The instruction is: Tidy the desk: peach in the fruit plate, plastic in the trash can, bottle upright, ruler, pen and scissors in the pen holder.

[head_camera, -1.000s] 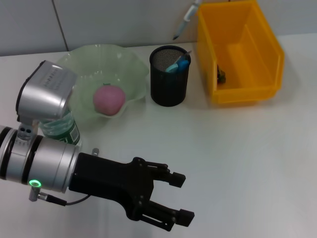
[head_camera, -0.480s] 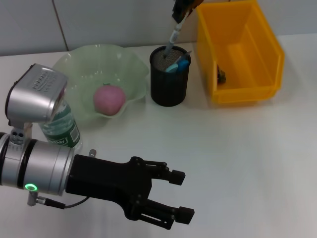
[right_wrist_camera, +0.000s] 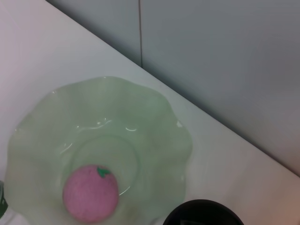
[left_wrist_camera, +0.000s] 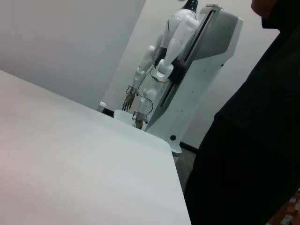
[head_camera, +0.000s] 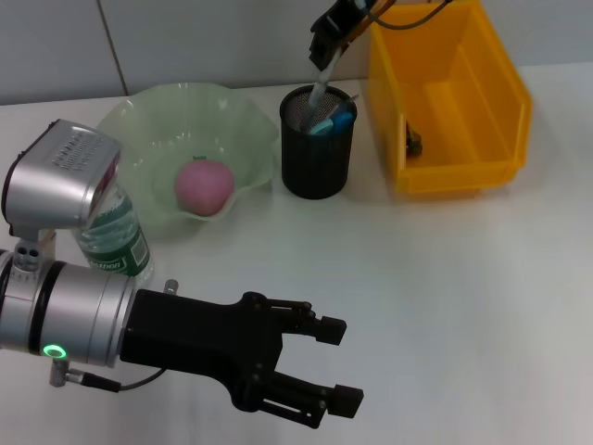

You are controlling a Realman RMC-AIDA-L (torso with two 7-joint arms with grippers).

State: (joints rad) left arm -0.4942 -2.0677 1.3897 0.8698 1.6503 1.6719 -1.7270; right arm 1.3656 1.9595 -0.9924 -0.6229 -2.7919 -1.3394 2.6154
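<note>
Left black gripper (head_camera: 326,371) low and near, fingers apart, holding nothing, small clear green-label bottle (head_camera: 113,236) upright behind it, round pink peach (head_camera: 203,184) in wavy pale green glass fruit plate (head_camera: 243,125), right gripper (head_camera: 324,57) seemingly pinching slim silver-grey pen (head_camera: 318,94), tip inside black mesh pen holder (head_camera: 316,167), bright yellow plastic trash can (head_camera: 500,102) beside.

Pink peach (head_camera: 204,185) sits in the green fruit plate (head_camera: 243,120), upper left. Bottle (head_camera: 113,236) stands upright beside it. Pen (head_camera: 319,93) dips tip-down into the black pen holder (head_camera: 316,162), left of the yellow trash can (head_camera: 500,102).
</note>
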